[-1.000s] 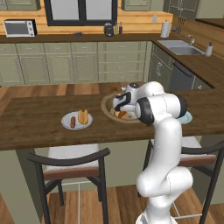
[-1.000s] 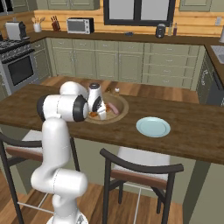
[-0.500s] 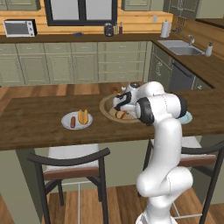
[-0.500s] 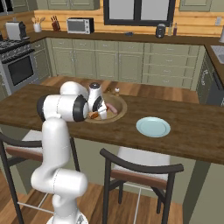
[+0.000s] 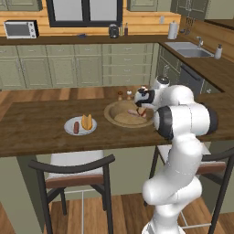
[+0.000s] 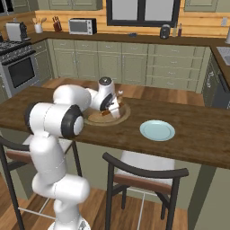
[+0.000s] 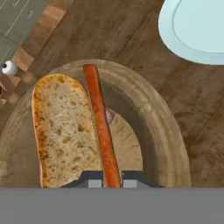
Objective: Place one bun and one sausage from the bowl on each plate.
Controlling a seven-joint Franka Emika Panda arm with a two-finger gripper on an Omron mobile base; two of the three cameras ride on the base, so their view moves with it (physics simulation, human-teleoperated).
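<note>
At the bottom centre of the hand view, the gripper (image 7: 110,183) is clamped on a bun (image 7: 101,127) over the wooden bowl (image 7: 168,144). A sausage (image 7: 61,131) lies beneath it in the bowl. The blue plate (image 7: 197,30) sits at upper right on the worktop (image 7: 131,39); the pale plate (image 5: 68,123) with bun and sausage lies left of centre in the left base view.

Even, bright, diffuse rendered light fills both base views, with no glare and only faint soft shadows under the dark brown wooden table (image 5: 41,132). The hand view is sharp throughout, slightly coarse in texture, without edge distortion.
</note>
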